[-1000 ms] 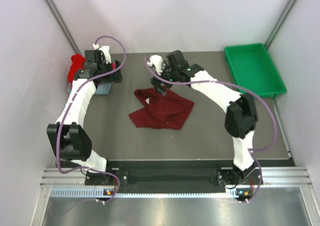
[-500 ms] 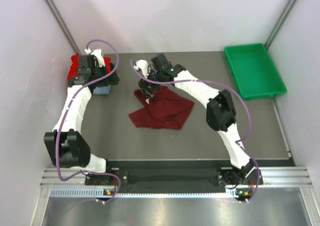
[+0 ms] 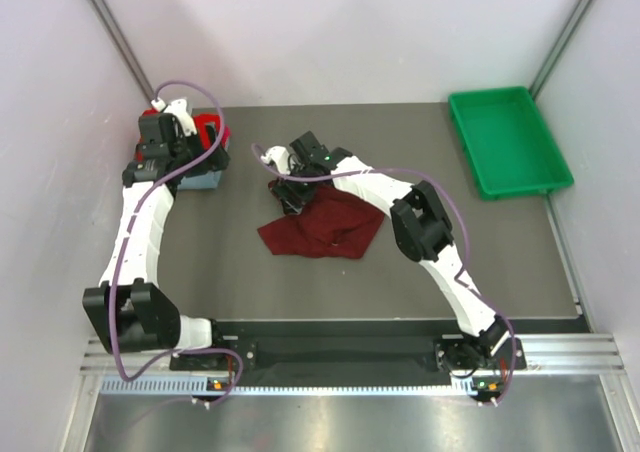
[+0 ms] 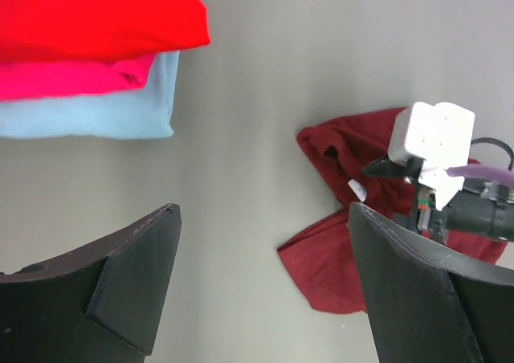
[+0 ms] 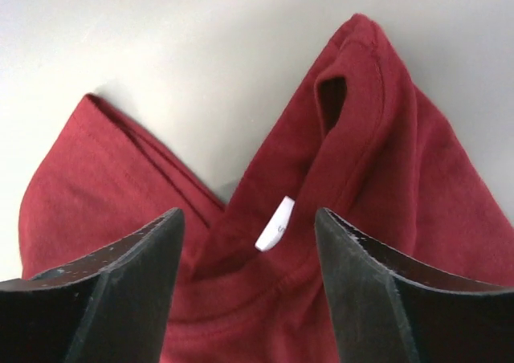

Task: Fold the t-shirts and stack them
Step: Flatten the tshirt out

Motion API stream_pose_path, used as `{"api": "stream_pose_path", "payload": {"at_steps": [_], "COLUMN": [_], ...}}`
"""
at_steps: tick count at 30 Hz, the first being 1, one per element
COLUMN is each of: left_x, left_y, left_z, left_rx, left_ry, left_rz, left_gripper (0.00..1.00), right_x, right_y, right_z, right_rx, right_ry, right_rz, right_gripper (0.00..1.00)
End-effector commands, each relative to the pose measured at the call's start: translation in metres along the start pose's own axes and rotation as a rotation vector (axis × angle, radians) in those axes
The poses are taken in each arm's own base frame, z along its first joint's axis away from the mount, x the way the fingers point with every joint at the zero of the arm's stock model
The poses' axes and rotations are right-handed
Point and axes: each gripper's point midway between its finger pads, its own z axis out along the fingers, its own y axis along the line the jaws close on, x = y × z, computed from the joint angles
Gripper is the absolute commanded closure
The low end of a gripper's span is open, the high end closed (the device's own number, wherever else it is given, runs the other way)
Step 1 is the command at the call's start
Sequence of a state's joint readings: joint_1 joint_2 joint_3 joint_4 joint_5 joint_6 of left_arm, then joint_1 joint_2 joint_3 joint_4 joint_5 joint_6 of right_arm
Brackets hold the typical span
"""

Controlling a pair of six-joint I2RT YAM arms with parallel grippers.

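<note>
The dark maroon t-shirt (image 3: 322, 222) lies crumpled in the middle of the table. My right gripper (image 3: 291, 196) hangs low over its far left end. In the right wrist view the gripper (image 5: 249, 218) is open, its fingers astride the collar (image 5: 353, 130) and the white label (image 5: 276, 225), with no pinch on the cloth visible. My left gripper (image 3: 168, 152) is held at the back left beside the folded stack. It (image 4: 263, 210) is open and empty above bare table. The stack shows a bright red shirt (image 4: 96, 18) on top, then pink (image 4: 72, 78), then light blue (image 4: 88, 116).
A green plastic tray (image 3: 510, 137) sits at the back right corner. White walls close in the table on three sides. The right arm's white wrist block (image 4: 434, 138) and purple cable show over the maroon shirt in the left wrist view.
My right arm swung left and came down onto the shirt's collar end, its jaws narrowing a little. My left arm drew back to the left, uncovering the red top of the stack.
</note>
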State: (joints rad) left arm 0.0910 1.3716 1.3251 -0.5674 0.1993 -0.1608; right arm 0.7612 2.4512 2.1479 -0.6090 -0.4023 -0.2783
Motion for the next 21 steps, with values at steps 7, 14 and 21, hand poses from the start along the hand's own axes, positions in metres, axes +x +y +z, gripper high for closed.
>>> {"api": "stream_pose_path", "payload": {"at_steps": [7,14,21], "left_x": [0.005,-0.001,-0.003], "left_y": [-0.001,-0.007,-0.007], "left_z": [-0.015,-0.011,-0.008], "left_rx": [0.028,0.060,0.068], "left_ry": [-0.031,-0.052,-0.059], "left_rz": [-0.043,-0.057,-0.053], "left_gripper": [0.11,0.11,0.11], "right_x": [-0.034,-0.042,-0.061], "right_y": [-0.020,-0.032,-0.030], "right_z": [-0.002,-0.038,-0.067], "right_rx": [0.142,0.262,0.309], "right_ry": [-0.076,-0.072,-0.111], "right_rz": [-0.059,-0.109,-0.141], "right_gripper": [0.69,1.00,0.56]}}
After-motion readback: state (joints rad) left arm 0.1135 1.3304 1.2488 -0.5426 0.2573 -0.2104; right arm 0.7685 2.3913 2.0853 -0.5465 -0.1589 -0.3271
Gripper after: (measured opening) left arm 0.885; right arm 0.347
